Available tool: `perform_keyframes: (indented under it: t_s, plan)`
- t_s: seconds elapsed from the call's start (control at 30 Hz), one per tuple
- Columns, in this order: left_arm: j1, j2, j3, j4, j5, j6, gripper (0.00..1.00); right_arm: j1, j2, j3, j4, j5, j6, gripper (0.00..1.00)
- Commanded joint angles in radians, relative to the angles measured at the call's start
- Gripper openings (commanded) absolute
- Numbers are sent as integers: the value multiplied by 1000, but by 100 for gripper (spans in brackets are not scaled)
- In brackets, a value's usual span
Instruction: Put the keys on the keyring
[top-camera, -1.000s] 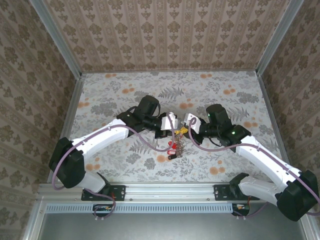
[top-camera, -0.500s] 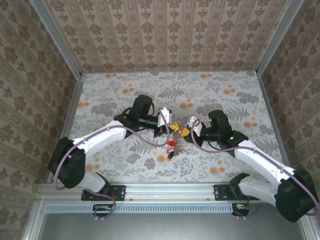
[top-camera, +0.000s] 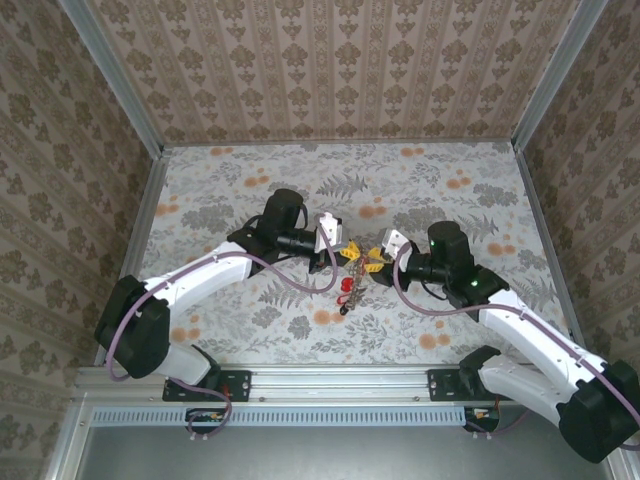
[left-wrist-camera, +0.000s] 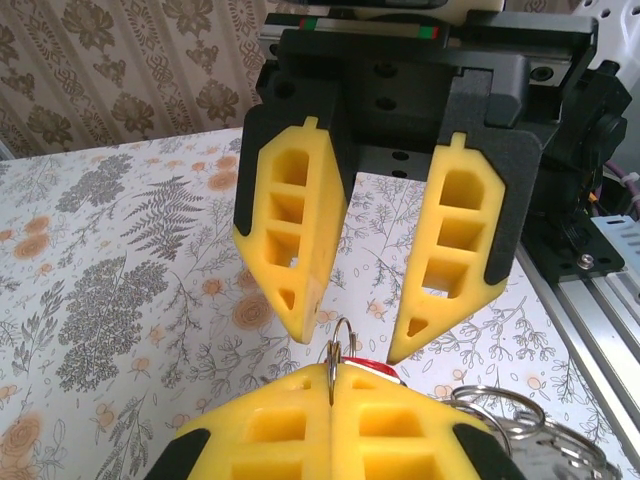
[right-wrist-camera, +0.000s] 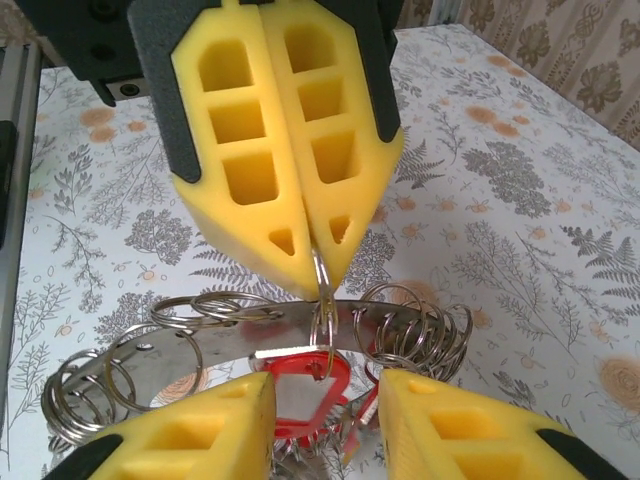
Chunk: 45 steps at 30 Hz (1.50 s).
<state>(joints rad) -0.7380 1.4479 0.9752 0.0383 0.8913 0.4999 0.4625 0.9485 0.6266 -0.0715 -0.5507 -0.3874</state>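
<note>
My left gripper (left-wrist-camera: 332, 375) is shut on a small wire split ring (left-wrist-camera: 338, 345) that stands up from between its yellow pads. That ring (right-wrist-camera: 322, 290) runs through the head of a red key (right-wrist-camera: 312, 385) and crosses the flat silver keyring (right-wrist-camera: 230, 345). My right gripper (right-wrist-camera: 322, 400) is open, its fingers on either side of the red key head without touching it. From above, the left gripper (top-camera: 336, 252) and the right gripper (top-camera: 384, 250) face each other over the keyring (top-camera: 357, 262), and the keys (top-camera: 347, 290) hang below in a bunch.
Several loose split rings (right-wrist-camera: 420, 325) are threaded on the keyring band on both sides of the held ring. The floral tabletop (top-camera: 450, 190) is walled at the left, right and back. A metal rail (top-camera: 340, 378) runs along the near edge.
My right gripper has opened and drawn back slightly to the right. The left gripper stays shut on the small ring, and the bunch of keys has shifted little.
</note>
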Motion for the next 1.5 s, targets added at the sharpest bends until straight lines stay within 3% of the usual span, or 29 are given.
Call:
perform_keyframes:
  t_s: [0.0,0.37,0.67,0.8,1.1,1.27,1.47]
  plan:
    - [7,-44,-1,35,40,-4,0,-5,-10,26,6,-32,31,36]
    - [7,-54,2,12,35,8,0,-7,33,39,100,-33,97,27]
    - [5,-60,-4,28,18,2,0,-11,45,35,60,-15,105,0]
    - [6,-64,-25,97,7,-27,0,-14,91,28,39,-10,164,0]
    - [-7,-77,-90,230,-59,-32,0,-60,194,58,24,-169,277,0]
    - [-8,-72,-111,277,-71,-47,0,-78,253,97,-23,-176,322,6]
    - [-8,-67,-110,273,-63,-44,0,-79,252,118,-43,-136,317,22]
